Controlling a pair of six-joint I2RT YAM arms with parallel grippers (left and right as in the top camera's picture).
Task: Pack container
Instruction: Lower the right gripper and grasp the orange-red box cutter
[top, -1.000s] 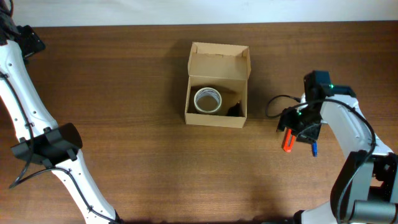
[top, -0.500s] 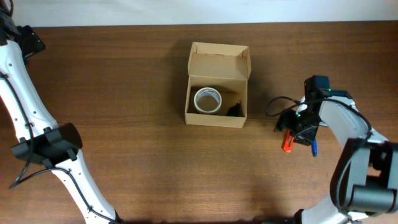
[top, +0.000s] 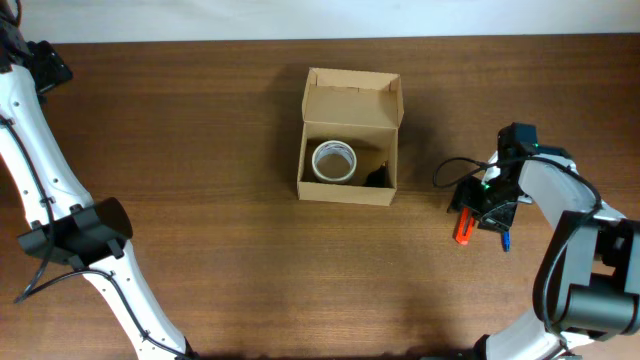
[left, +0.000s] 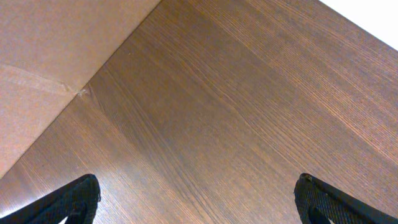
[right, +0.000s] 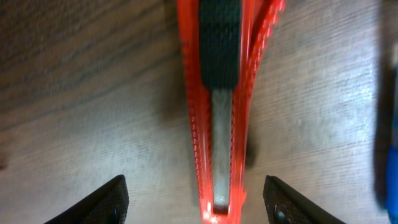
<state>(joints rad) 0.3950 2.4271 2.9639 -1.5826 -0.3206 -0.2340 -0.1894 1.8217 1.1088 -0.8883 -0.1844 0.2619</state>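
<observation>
container: small rectangular plain tan cardboard box (top: 347, 190), mid-bench, upright; hinged flap lid open and standing up along the far side.
bench: dark brown wood-grain bench (top: 200, 150), carries everything.
in container, left: white roll of tape (top: 334, 161) lying flat on the box floor, hole facing up, in the left half.
in container, right: small black object (top: 378, 177) in the near right corner, against the wall; too dark to tell what it is.
right fingers: right fingers (right: 109, 202) are fairly wide apart and hold nothing. One tip shows on each side of the knife with bare wood between tip and knife. They point down at the bench, well to the right of the box.
knife: orange-red plastic utility knife with a black slider (right: 217, 93), flat on the bench and centred between the right fingers. It runs lengthwise away from the wrist camera. Overhead it pokes out below the right wrist.
blue item: small blue object (top: 505, 240), just beside the knife on its right, on the bench. Only a blur at the edge of the wrist view; kind unclear.
left fingers: left fingers (left: 74, 199) are spread wide and empty, black tips at the two bottom corners of the wrist view, over bare wood. Overhead the left gripper is a black block at the top left corner.
left arm: white left arm (top: 45, 170) runs up the far left edge of the bench, well apart from the box.
left wrist view extra: flat tan cardboard surface with a tape seam (left: 37, 62) fills the upper left; cannot tell what it belongs to.
</observation>
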